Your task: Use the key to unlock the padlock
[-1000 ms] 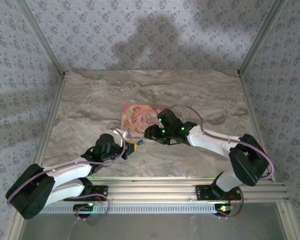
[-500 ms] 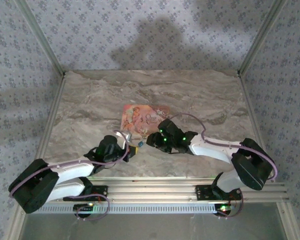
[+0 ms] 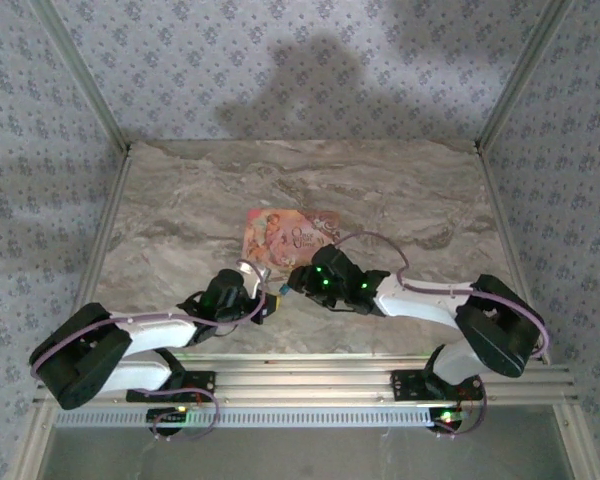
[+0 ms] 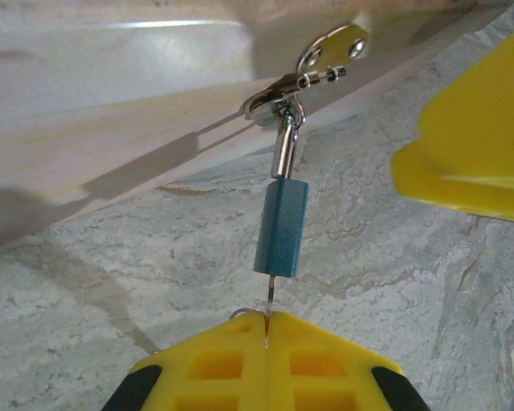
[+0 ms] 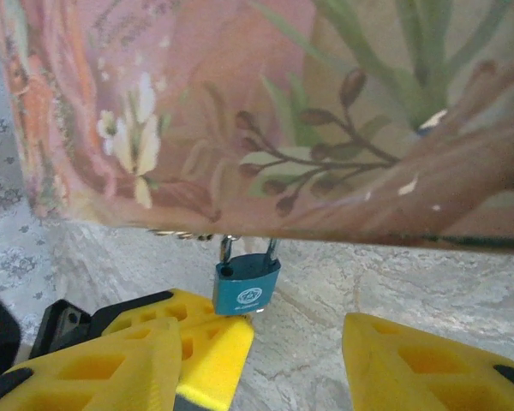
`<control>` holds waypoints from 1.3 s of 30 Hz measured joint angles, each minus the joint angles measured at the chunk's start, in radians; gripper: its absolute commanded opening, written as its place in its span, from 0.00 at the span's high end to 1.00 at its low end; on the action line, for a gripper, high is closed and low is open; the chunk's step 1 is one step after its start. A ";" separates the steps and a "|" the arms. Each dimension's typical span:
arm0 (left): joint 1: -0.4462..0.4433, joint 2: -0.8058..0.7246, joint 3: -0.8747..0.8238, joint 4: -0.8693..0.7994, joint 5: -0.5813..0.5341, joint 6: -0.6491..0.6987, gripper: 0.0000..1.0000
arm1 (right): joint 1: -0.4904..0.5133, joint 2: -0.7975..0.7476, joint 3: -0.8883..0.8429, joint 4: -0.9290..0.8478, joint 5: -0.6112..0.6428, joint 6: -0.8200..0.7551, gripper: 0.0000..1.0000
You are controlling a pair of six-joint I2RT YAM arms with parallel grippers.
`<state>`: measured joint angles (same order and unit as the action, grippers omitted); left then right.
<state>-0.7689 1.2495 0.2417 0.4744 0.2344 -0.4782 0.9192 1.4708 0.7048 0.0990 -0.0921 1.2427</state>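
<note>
My left arm lies low along the counter (image 3: 380, 190), left fingers (image 4: 214, 360) pinched together on the key (image 4: 271, 295); its blade runs up into the bottom of the padlock (image 4: 281, 227), which hangs from the clasp (image 4: 313, 68) at the pink box's (image 3: 285, 232) near edge. My right arm reaches in low, elbow bent; right fingers (image 5: 411, 360) stand apart, empty, just beside the padlock.

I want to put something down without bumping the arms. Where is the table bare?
Bare table: the far strip behind the pink box, and either side. Crowded: in front of the box, where the left tool, holding the key, and right tool meet at the padlock.
</note>
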 measured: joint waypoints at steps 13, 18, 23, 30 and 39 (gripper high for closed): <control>-0.004 0.002 0.007 0.000 0.005 -0.031 1.00 | 0.013 0.107 0.001 0.172 0.003 0.035 0.48; -0.004 0.002 0.011 -0.004 0.012 -0.040 1.00 | 0.017 0.129 0.001 0.227 0.008 0.052 0.48; -0.004 0.002 0.015 -0.006 0.012 -0.045 1.00 | 0.018 0.134 0.001 0.235 0.014 0.053 0.48; -0.004 0.002 0.020 -0.019 0.012 -0.047 1.00 | 0.026 0.134 0.001 0.233 0.030 0.063 0.46; -0.004 0.002 0.020 -0.023 0.012 -0.048 1.00 | 0.033 0.134 0.001 0.230 0.044 0.071 0.46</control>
<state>-0.7727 1.2510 0.2615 0.4511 0.2466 -0.5259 0.9520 1.6043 0.7059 0.3286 -0.0479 1.3136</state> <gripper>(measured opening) 0.059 0.542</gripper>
